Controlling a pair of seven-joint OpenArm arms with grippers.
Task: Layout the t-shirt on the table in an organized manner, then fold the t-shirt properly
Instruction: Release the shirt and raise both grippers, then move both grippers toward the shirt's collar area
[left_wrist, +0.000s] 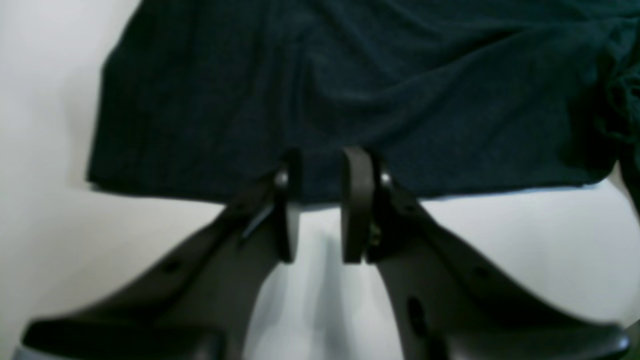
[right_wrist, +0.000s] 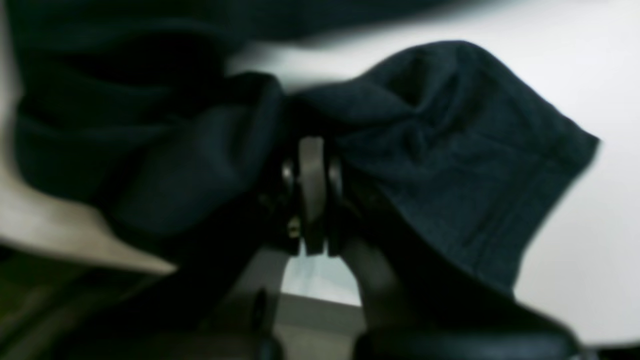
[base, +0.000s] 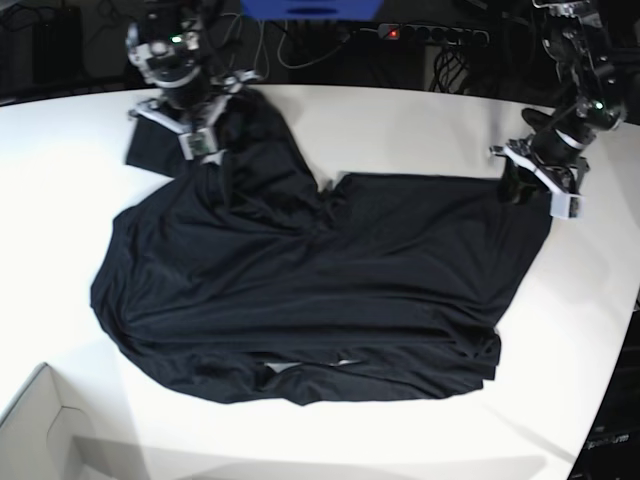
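The black t-shirt (base: 320, 280) lies spread across the white table (base: 420, 130), wrinkled, with folds along its near edge. My right gripper (base: 200, 150) is at the far left, shut on a bunched sleeve of the t-shirt (right_wrist: 450, 150); in the right wrist view its jaws (right_wrist: 312, 145) are pressed together in the cloth. My left gripper (base: 520, 185) is at the shirt's far right corner. In the left wrist view its fingers (left_wrist: 324, 157) stand apart over the straight edge of the t-shirt (left_wrist: 350, 75), which runs flat between them on the table (left_wrist: 500, 240).
A pale cardboard box (base: 40, 430) stands at the near left corner. Cables and a power strip (base: 430, 33) run behind the table's far edge. The table's curved edge (base: 625, 380) falls away at the right.
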